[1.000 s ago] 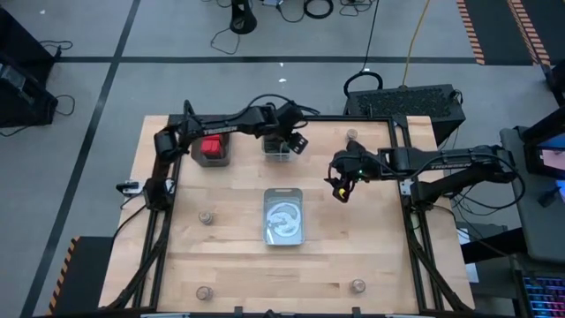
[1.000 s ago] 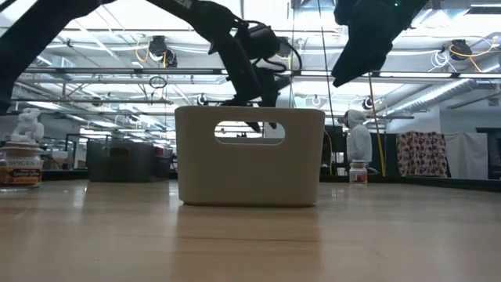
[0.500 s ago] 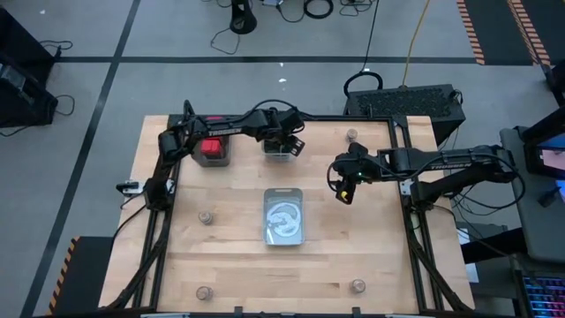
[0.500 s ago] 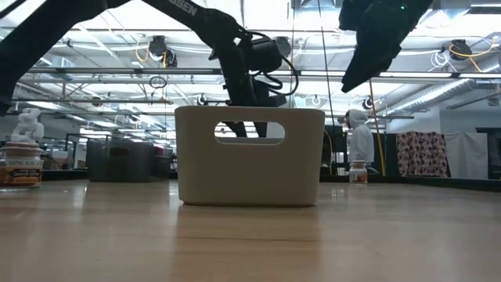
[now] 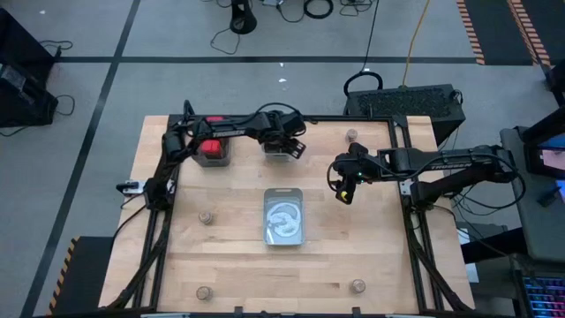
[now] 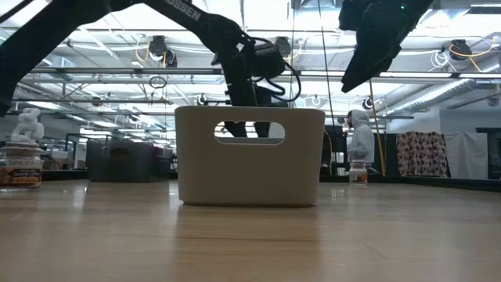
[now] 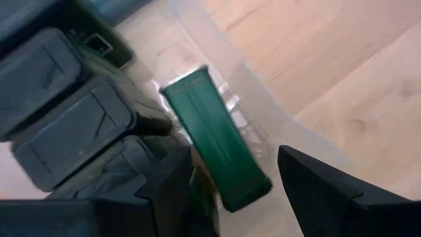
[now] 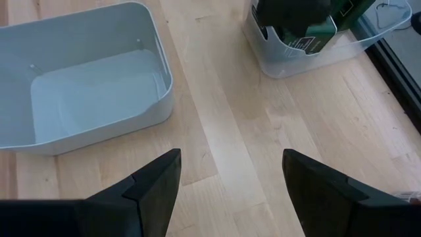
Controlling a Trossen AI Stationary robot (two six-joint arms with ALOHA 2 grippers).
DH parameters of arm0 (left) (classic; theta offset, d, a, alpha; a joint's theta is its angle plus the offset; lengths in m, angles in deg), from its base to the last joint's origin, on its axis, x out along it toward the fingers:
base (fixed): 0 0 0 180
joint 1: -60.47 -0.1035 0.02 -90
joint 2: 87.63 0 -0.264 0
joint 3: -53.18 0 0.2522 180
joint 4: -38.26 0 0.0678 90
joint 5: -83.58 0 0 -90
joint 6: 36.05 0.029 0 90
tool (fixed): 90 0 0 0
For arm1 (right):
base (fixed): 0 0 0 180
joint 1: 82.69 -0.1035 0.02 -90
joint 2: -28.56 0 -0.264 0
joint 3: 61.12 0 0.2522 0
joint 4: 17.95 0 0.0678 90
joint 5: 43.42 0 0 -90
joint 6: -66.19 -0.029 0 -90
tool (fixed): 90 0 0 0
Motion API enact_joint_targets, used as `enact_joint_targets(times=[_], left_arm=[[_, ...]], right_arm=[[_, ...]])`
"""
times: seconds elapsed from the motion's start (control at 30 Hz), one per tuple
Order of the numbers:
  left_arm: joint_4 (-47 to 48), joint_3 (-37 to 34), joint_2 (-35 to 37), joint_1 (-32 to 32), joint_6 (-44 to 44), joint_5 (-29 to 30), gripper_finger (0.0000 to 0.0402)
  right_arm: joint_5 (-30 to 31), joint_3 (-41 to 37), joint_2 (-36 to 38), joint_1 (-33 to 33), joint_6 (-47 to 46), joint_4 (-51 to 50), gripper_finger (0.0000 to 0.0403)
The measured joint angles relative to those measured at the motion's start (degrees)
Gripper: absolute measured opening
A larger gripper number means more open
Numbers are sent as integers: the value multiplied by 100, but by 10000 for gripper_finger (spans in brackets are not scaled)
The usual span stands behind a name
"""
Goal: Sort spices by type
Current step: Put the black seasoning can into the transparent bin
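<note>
While four round jars [image 5: 206, 217] sit loose on the tabletop [image 5: 229, 256] from above, red boxes [image 5: 210, 147] already fill one bin. Low down, a jar [image 6: 19, 164] waits far left. By the left wrist, the left end effector [image 7: 227, 178] hangs wide over a green-black box [image 7: 214, 148] in the clear bin [image 7: 276, 122]. The right end effector [image 8: 230, 172] hovers wide, empty.

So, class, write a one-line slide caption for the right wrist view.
Open right gripper hovers above the table between an empty white bin and a clear bin.
</note>
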Motion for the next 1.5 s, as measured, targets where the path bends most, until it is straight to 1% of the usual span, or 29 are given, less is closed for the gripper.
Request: enact_joint_targets(times=[0.23, 0.53, 0.87, 1.0, 1.23, 1.3, 1.5], left_arm=[[-31, 11, -237, -4, 58, 55, 232], [19, 2, -266, -13, 150, 57, 232], [-57, -7, -465, -11, 156, -72, 230], [-189, -7, -462, -7, 176, -72, 207], [-322, -7, -460, -22, 288, -59, 127], [-397, -7, -460, -22, 305, -57, 111], [-415, 31, -460, -17, 360, -59, 111]], right_arm=[[-15, 0, 0, 0, 0, -7, 247], [-32, 0, 0, 0, 0, -14, 247], [-32, 0, 0, 0, -28, -24, 247], [-31, 0, 1, 0, -44, -58, 247], [-30, 0, 0, 0, -43, -58, 247], [-30, 0, 0, 0, -44, -58, 247], [-30, 0, 0, 0, -57, -126, 247]])
